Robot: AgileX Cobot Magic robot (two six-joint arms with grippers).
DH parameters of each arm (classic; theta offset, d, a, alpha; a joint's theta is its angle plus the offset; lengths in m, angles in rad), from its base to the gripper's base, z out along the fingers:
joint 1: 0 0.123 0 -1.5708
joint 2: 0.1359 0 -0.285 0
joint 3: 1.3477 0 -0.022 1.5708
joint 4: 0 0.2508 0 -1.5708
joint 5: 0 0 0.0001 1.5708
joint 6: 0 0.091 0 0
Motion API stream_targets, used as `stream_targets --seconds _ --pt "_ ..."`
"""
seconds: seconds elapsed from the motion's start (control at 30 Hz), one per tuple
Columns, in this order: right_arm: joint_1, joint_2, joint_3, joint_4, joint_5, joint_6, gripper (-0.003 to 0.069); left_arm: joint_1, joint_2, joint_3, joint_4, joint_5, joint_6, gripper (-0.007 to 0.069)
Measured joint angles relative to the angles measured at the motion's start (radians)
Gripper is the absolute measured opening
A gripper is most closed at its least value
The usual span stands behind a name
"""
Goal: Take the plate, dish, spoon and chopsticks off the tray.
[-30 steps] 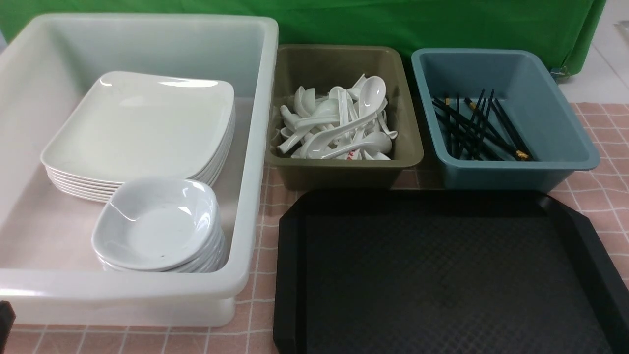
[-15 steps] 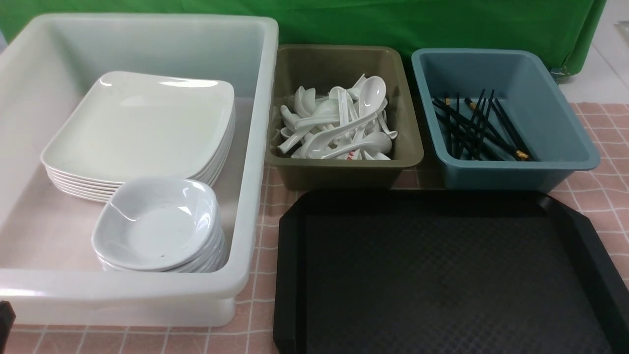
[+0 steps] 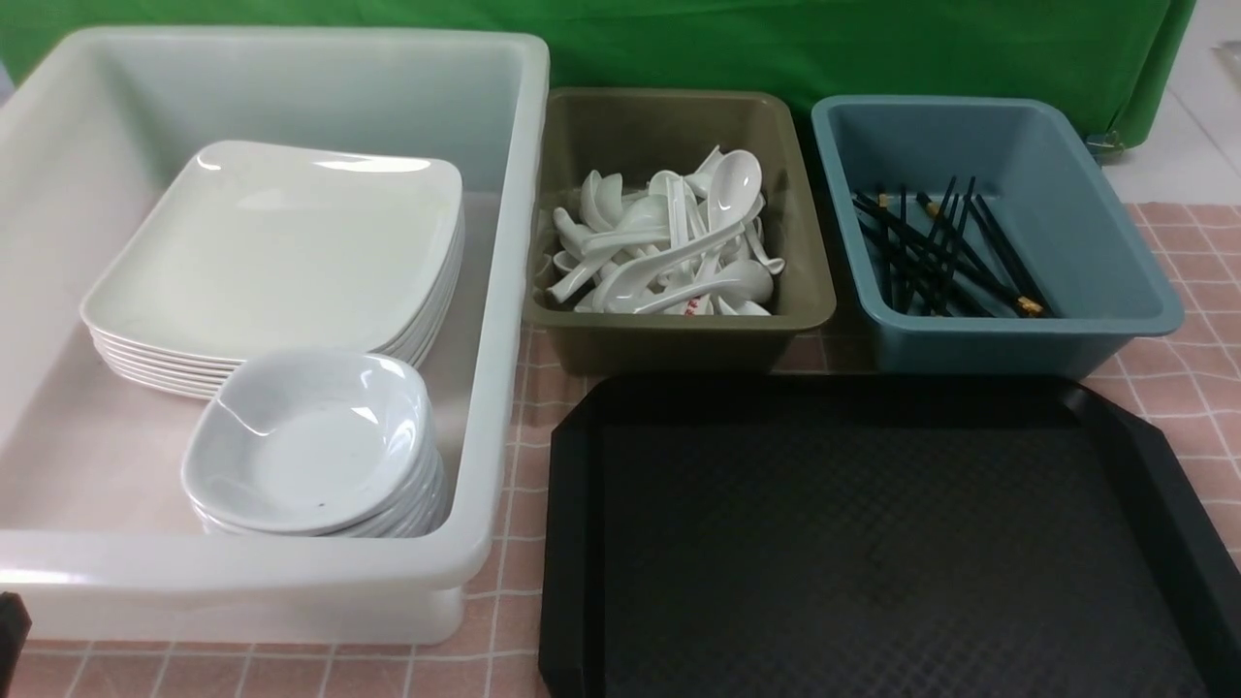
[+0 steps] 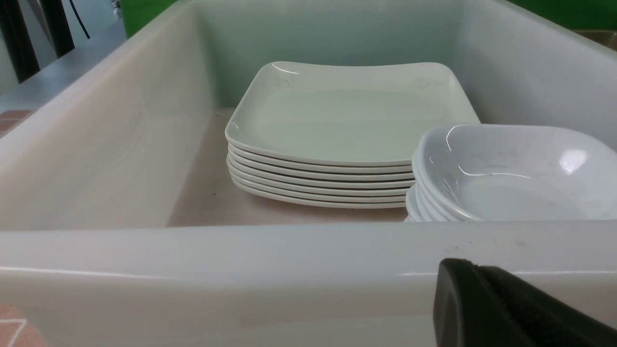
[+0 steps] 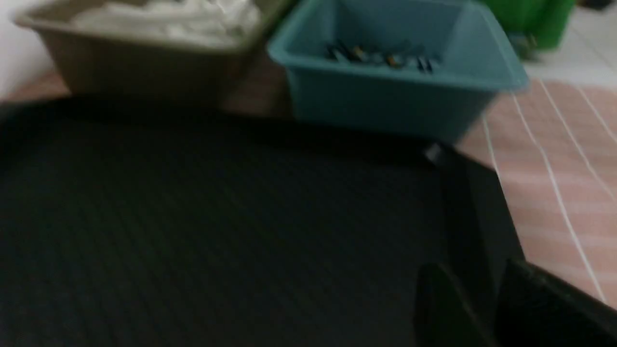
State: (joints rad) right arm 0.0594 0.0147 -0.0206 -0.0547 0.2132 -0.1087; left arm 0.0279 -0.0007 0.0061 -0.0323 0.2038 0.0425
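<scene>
The black tray [image 3: 572, 543] lies at the front right, and its textured floor is bare. A stack of white plates [image 3: 281, 242] and a stack of small dishes [image 3: 310, 441] sit inside the white tub [image 3: 504, 291]. White spoons [image 3: 669, 242] fill the olive bin [image 3: 679, 339]. Black chopsticks [image 3: 936, 252] lie in the blue bin [image 3: 1018, 339]. My left gripper [image 4: 462, 267] is shut and empty, just outside the tub's near wall, facing the plates [image 4: 347, 115] and dishes [image 4: 511, 168]. My right gripper [image 5: 475, 274] hovers open over the tray's right rim [image 5: 462, 202] with nothing held.
Pink checked cloth [image 3: 1193, 388] covers the table around the containers. A green backdrop [image 3: 776, 48] hangs behind the bins. The tub's tall near wall [image 4: 241, 270] stands directly in front of my left gripper. The right wrist view is blurred.
</scene>
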Motion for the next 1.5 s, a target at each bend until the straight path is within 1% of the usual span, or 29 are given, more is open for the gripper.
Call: stream_targets --seconds 0.03,0.1,0.2,0.33,1.5 --pt "-0.007 0.000 0.001 0.001 -0.004 0.001 0.0242 0.000 0.000 0.000 0.000 0.001 0.000 0.0019" --pt "-0.059 0.000 0.003 0.002 -0.005 0.018 0.0242 0.000 0.000 0.000 0.000 0.002 0.000 0.0019" --pt "-0.074 0.000 0.003 0.002 -0.006 0.026 0.0242 0.000 0.000 0.000 0.000 0.002 0.000 0.0020" --pt "-0.075 0.000 0.003 0.002 -0.007 0.048 0.0242 0.000 0.000 0.000 0.000 0.002 0.000 0.0020" --pt "-0.075 0.000 0.004 0.002 -0.012 0.050 0.0243 0.000 0.000 0.000 0.000 0.002 0.000 0.0020"
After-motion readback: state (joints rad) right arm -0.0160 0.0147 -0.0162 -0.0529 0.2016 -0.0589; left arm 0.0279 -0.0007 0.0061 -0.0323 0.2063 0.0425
